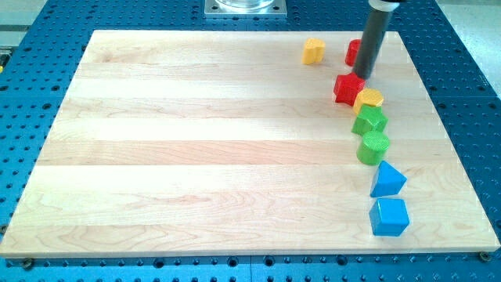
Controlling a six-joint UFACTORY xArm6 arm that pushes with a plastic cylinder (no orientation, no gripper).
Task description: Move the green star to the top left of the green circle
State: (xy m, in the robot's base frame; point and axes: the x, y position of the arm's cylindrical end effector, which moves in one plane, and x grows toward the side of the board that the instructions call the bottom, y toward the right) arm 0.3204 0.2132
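The green star [369, 121] lies on the wooden board [196, 149] at the view's right. The green circle [373, 147], a short cylinder, sits just below it and touches it. My tip [364, 76] is above the green star, right at the upper edge of a red star [348, 88]. A yellow block [369, 98] lies between the red star and the green star, touching the green star's top. The rod partly hides a red block [354, 52] behind it.
A yellow block [313, 51] lies near the board's top edge, left of the rod. A blue triangle [387, 180] and a blue cube [389, 216] lie below the green circle. A metal mount [245, 7] is at the view's top.
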